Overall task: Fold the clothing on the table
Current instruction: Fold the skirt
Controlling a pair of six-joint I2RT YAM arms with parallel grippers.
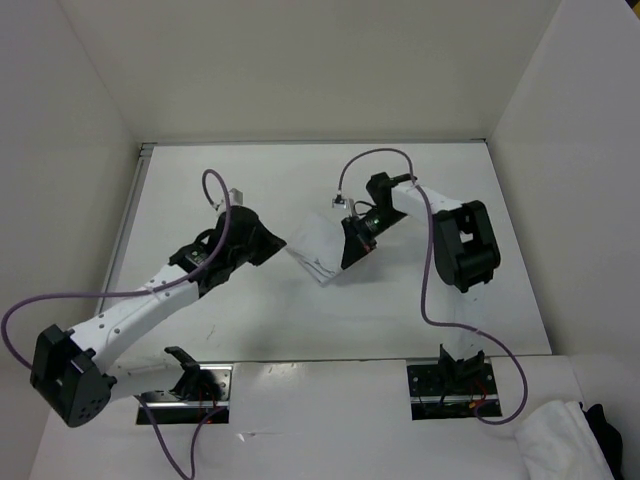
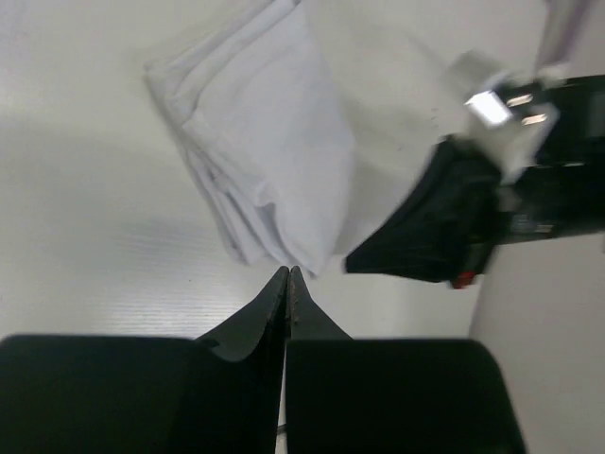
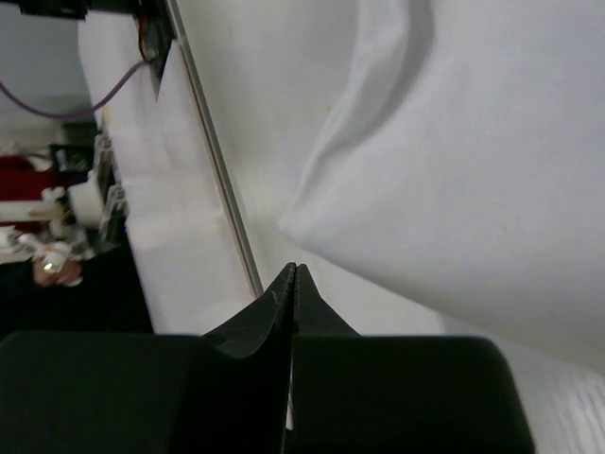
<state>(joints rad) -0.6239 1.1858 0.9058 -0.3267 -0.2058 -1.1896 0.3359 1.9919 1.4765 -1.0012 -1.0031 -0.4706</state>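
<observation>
Plainly, the table is the largest thing before us, and the clothing lies near its middle, white and folded into a compact stack with layered edges showing. We see it set cornerwise, one corner pointing toward the near edge; its long axis we cannot tell. The left gripper sits just beside its left corner and the right gripper over its right side, both with fingers pressed together, holding nothing.
</observation>
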